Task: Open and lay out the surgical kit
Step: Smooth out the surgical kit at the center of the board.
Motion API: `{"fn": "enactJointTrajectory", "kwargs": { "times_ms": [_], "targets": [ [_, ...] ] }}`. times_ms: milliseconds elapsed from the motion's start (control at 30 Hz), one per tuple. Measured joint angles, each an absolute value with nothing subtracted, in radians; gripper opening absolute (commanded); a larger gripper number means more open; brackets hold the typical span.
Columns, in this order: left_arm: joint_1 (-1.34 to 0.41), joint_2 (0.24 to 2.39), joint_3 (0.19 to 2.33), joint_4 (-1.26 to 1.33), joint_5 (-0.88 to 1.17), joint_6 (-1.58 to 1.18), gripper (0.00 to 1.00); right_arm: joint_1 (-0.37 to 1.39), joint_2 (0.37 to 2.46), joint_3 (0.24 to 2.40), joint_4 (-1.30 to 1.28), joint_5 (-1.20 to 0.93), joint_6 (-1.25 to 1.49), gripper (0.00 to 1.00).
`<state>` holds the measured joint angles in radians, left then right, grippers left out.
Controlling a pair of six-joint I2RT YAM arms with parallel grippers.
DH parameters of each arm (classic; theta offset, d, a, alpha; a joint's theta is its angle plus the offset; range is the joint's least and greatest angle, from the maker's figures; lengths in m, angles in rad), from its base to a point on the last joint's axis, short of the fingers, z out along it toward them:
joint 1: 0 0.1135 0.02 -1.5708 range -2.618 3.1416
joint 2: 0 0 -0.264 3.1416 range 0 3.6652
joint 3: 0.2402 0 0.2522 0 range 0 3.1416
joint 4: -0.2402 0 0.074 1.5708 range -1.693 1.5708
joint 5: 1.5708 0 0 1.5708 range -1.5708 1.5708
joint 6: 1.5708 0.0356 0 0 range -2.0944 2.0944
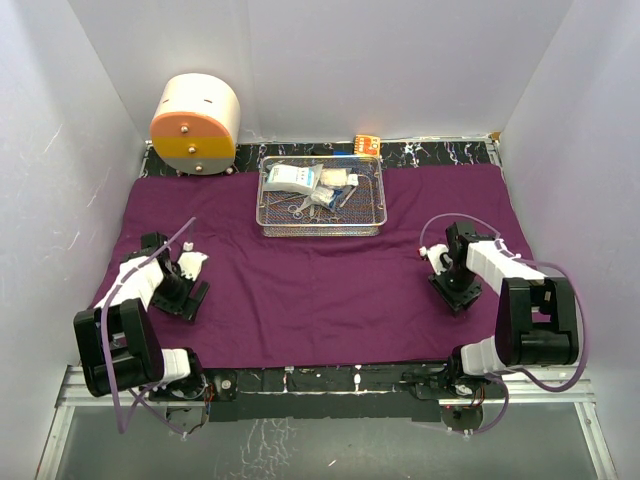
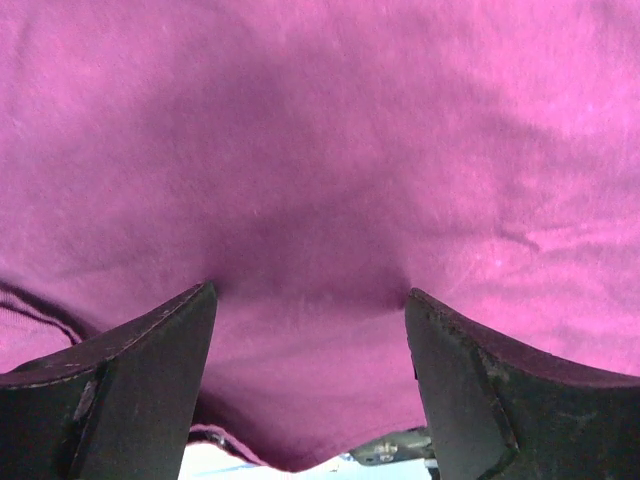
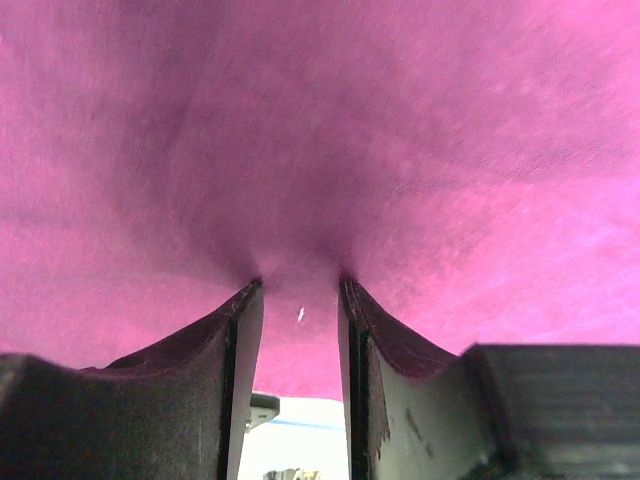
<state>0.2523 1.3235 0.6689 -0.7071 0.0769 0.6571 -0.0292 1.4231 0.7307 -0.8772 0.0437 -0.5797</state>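
Note:
The purple cloth wrap [image 1: 320,295] lies spread flat over the table. At its back centre stands the silver wire-mesh tray [image 1: 320,229], holding white packets [image 1: 295,178] and small steel instruments [image 1: 305,208]. My left gripper [image 1: 185,292] rests tips-down on the cloth's left side, jaws wide open, only flat cloth [image 2: 320,150] between its fingertips [image 2: 195,300]. On the right side my right gripper [image 1: 455,285] also touches the cloth [image 3: 400,130]. Its jaws stand a narrow gap apart and grip nothing [image 3: 300,283].
A cream-and-orange round drum [image 1: 195,122] sits at the back left, off the cloth. A small orange item [image 1: 367,143] lies behind the tray by the back wall. White walls enclose three sides. Black marbled tabletop [image 1: 440,152] shows past the cloth.

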Motion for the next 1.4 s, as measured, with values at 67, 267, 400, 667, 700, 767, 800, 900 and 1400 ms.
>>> {"fn": "enactJointTrajectory", "kwargs": {
  "times_ms": [67, 267, 400, 667, 700, 767, 800, 900, 1400],
  "targets": [
    [0.252, 1.311, 0.669, -0.736, 0.064, 0.672, 0.75, -0.029, 1.415, 0.729, -0.909, 0.043, -0.581, 0.35],
    [0.252, 1.283, 0.719, -0.83, 0.05, 0.696, 0.75, -0.029, 1.389, 0.772, -0.984, 0.022, -0.582, 0.35],
    [0.252, 1.288, 0.847, -0.865, 0.091, 0.687, 0.75, -0.029, 1.389, 0.86, -0.989, -0.014, -0.569, 0.34],
    [0.252, 1.351, 1.012, -0.739, 0.275, 0.573, 0.75, -0.028, 1.396, 0.935, -0.802, -0.141, -0.483, 0.33],
    [0.252, 1.367, 1.015, -0.714, 0.287, 0.558, 0.75, -0.027, 1.403, 0.934, -0.768, -0.151, -0.474, 0.33],
    [0.252, 1.408, 1.016, -0.645, 0.303, 0.524, 0.75, -0.026, 1.423, 0.929, -0.698, -0.159, -0.462, 0.31],
    [0.251, 1.428, 1.016, -0.614, 0.306, 0.51, 0.75, -0.025, 1.435, 0.924, -0.664, -0.159, -0.46, 0.3],
    [0.251, 1.492, 1.015, -0.528, 0.305, 0.478, 0.75, -0.025, 1.487, 0.898, -0.594, -0.148, -0.458, 0.3],
    [0.251, 1.503, 0.795, -0.422, 0.173, 0.535, 0.75, -0.02, 1.42, 0.738, -0.589, -0.047, -0.511, 0.29]
  ]
}}
